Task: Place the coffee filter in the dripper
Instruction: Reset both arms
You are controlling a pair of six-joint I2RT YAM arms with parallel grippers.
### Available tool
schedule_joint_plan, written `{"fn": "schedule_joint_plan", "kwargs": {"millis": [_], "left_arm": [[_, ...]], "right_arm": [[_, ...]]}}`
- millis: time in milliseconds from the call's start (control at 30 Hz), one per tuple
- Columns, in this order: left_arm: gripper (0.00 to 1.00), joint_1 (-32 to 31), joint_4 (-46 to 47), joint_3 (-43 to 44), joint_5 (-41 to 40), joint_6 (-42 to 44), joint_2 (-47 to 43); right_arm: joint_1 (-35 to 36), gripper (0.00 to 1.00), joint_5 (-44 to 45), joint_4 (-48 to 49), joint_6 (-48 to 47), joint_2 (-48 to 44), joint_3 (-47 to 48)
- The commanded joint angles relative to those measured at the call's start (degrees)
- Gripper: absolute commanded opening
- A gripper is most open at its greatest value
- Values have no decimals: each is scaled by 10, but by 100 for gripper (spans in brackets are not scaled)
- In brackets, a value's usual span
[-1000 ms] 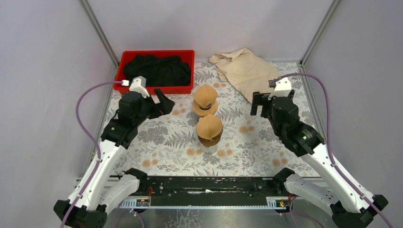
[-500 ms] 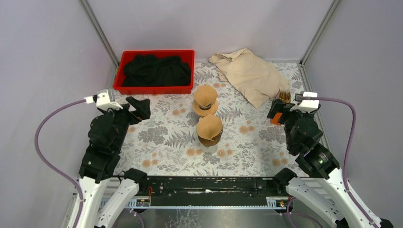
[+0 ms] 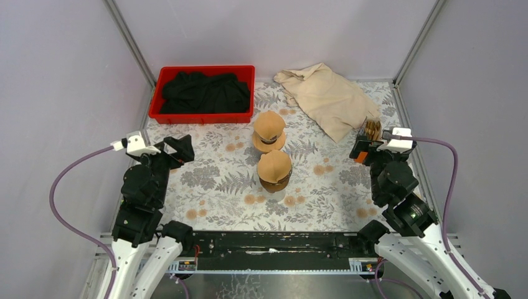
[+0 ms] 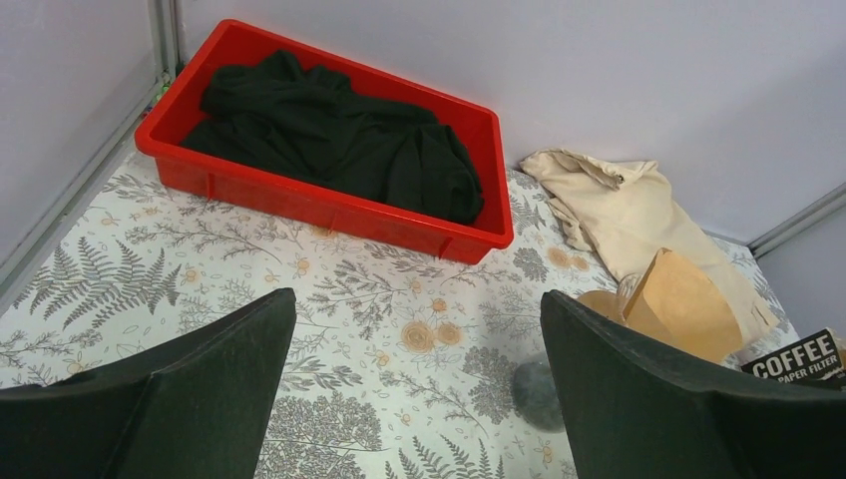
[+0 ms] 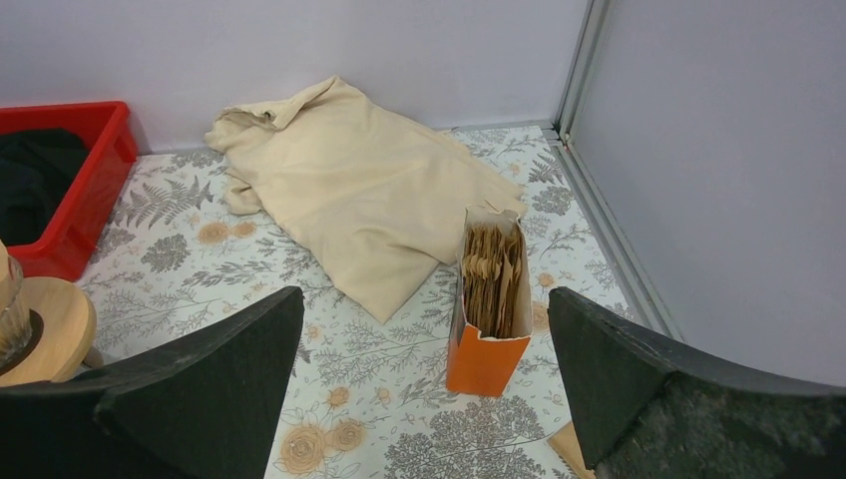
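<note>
The filter point(image 3: 274, 164) sits on the near dripper point(image 3: 274, 185), well apart from the left gripper point(image 4: 417, 299) and right gripper point(image 5: 425, 294); both are spread wide and empty.

Red bin point(image 3: 200, 116) holding black cloth point(image 3: 202, 92), crumpled beige cloth point(image 3: 327, 96) to its right

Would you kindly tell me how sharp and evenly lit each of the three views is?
Top view: soft even light, sharp throughout, no glare on the table. Left wrist: red bin crisp, left fingers dark and slightly soft. Right wrist: filter box crisp, right fingers nearly featureless black.
</note>
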Motion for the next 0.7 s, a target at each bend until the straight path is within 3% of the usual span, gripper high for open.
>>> {"fn": "schedule_joint_plan", "kwargs": {"millis": [0, 667], "left_arm": [[100, 3, 59, -15, -23, 19, -15], [100, 3, 56, -20, -33, 20, -20]], "right_arm": [[-2, 99, 22, 55, -14, 2, -6], [-2, 99, 19, 73, -28, 1, -18]]}}
